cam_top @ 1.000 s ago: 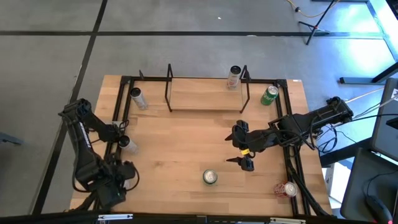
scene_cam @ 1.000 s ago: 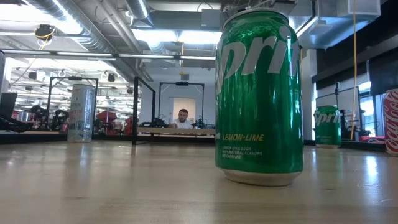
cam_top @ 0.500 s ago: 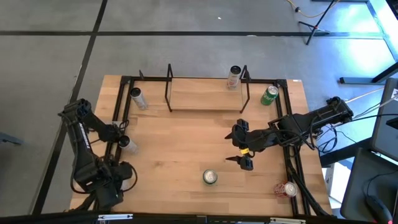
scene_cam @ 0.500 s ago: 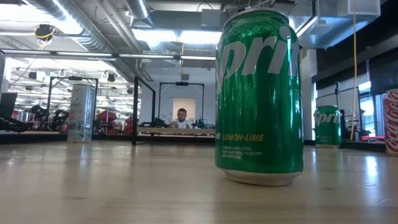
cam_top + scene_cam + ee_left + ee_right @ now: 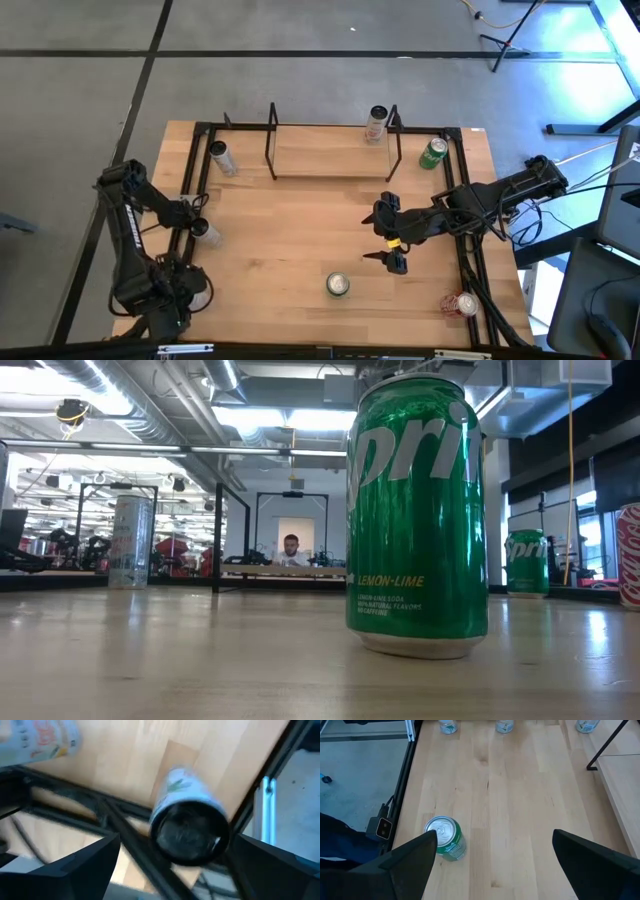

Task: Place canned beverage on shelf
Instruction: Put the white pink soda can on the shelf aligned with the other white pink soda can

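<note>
My right gripper (image 5: pixel 392 251) hung wide open and empty; the green can (image 5: pixel 338 285) stood just beyond my fingers, ungrasped, and the shelf (image 5: pixel 333 150) waited well behind them.

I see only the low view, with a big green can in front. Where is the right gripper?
Observer: In the high view, the right gripper is open near the green can, not touching it.
Operator: Is the shelf free?
Observer: The shelf shows a bare board; a pale can stands by its right end frame.
Operator: And the left arm?
Observer: The left gripper is open by a slim can at the table's left edge.
</note>
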Robot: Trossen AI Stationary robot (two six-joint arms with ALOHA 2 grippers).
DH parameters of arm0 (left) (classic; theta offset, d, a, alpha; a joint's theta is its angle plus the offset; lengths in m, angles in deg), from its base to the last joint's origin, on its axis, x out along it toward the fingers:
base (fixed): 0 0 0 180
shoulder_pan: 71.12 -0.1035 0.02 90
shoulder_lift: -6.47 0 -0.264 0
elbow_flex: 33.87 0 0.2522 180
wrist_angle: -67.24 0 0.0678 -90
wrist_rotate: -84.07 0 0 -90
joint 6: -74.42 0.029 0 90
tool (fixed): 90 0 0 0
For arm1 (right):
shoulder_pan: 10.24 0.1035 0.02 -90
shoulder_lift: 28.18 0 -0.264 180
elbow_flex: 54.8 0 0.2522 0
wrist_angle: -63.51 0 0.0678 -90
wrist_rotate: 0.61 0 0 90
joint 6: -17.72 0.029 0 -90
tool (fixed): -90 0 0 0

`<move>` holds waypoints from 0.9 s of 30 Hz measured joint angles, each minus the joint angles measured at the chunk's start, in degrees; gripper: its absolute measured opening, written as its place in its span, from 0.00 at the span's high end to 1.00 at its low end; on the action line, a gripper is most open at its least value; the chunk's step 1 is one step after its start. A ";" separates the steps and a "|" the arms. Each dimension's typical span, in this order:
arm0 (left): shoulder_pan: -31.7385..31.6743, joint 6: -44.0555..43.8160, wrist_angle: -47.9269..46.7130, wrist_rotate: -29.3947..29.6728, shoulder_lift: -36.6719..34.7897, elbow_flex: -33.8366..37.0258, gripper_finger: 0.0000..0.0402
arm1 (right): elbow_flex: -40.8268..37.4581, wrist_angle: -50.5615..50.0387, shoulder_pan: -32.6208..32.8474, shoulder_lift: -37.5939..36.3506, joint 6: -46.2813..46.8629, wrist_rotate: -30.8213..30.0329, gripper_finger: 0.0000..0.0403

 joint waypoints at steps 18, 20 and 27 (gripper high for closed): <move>-0.75 0.00 11.10 -0.62 0.00 9.10 0.05 | 0.00 0.00 0.00 0.00 0.01 0.04 0.06; -1.39 0.07 11.01 -0.63 0.00 9.36 0.09 | 0.00 0.00 0.00 0.00 0.01 0.07 0.06; -3.62 1.92 11.36 0.17 -0.02 9.38 0.29 | 0.00 0.01 0.00 0.01 0.03 0.34 0.06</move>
